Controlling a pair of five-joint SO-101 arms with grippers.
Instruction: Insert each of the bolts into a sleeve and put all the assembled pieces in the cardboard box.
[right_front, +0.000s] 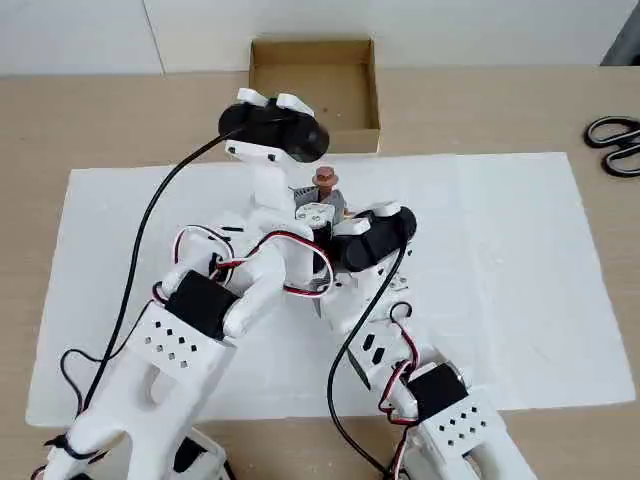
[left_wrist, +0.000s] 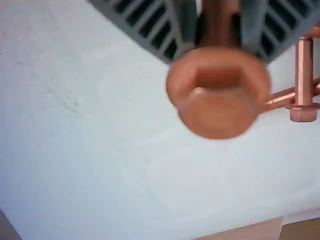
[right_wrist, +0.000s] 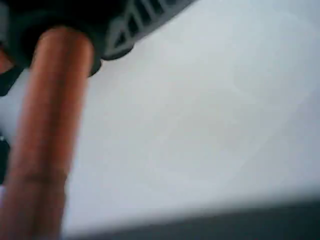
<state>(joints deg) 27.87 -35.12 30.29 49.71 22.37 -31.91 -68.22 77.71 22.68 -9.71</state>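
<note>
A: Where do we find the bolt?

B: We see the bolt (right_front: 325, 180) just in front of the cardboard box (right_front: 335, 85), on the side toward the arms' bases. Its flanged hex head is turned up toward the high camera. It is above the white sheet (right_front: 500, 280) that covers the surface (right_front: 100, 130).

A: And what do we make of the jaws?

B: The left gripper (left_wrist: 217, 27) has its grey ribbed jaws drawn narrow on the bolt's shank, just behind the head. The right gripper (right_wrist: 55, 30) has its dark jaws clamped on the end of a copper cylinder (right_wrist: 47, 135). That part is blurred, so we cannot tell whether it is a sleeve or a shank.

A: Do the two grippers sit close together?

B: Yes. From the high view we find both of them meeting at the bolt, just in front of the box.

A: Anything else of copper?

B: In the left wrist view we see spare bolts (left_wrist: 303, 75) on the sheet, one crossing the other. We cannot tell how they lie from the box.

A: And off the sheet?

B: We see scissors (right_front: 615, 140) on the bare surface, well apart from the box, out past the sheet's far corner.
</note>
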